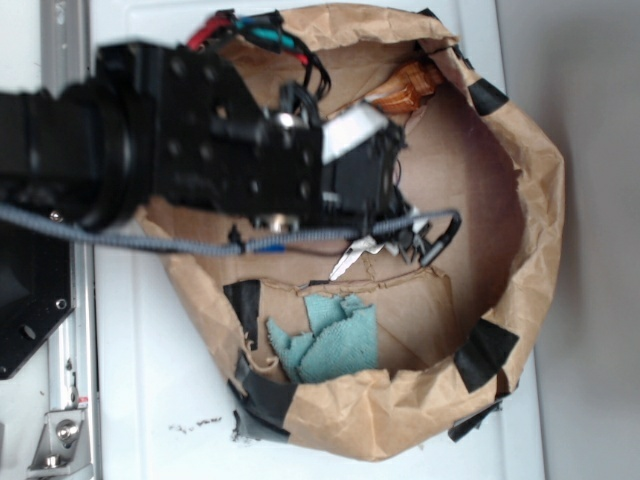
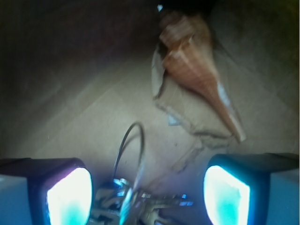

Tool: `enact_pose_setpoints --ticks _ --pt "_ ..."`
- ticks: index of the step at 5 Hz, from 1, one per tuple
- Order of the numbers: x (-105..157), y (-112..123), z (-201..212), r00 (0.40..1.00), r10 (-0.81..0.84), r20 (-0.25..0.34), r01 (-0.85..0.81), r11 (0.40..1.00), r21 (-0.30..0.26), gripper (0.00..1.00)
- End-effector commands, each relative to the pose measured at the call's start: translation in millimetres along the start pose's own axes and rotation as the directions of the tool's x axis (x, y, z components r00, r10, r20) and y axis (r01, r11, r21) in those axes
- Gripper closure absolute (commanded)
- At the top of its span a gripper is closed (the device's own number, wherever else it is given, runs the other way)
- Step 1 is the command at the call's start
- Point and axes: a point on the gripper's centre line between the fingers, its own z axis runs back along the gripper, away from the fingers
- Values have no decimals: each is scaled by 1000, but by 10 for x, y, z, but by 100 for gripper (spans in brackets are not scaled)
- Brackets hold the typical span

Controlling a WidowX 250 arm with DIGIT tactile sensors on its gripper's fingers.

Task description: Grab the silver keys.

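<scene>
The silver keys (image 2: 140,204) lie on the brown cardboard floor, a shiny bunch with a thin dark wire loop (image 2: 129,145) curving up from them. In the wrist view my gripper (image 2: 147,194) is open, with its two lit pads (image 2: 70,197) on either side of the bunch and no visible contact. In the exterior view the black gripper (image 1: 405,215) hangs low inside the paper enclosure, and part of the silver keys (image 1: 352,258) shows just below it. Most of the bunch is hidden there by the arm.
A brown-orange pointed seashell (image 2: 197,70) lies beyond the keys, also seen as the seashell (image 1: 405,88) near the far wall. A teal cloth (image 1: 330,340) sits in the near corner. A crumpled brown paper wall (image 1: 535,200) patched with black tape rings the area.
</scene>
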Motion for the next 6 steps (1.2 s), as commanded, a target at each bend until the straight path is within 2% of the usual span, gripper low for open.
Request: enact_pose_setpoints --ticks 1,6 --pt "95 10 11 995 94 -20 -93 995 19 100" --pt "-46 182 17 997 75 -1 -75 997 36 100"
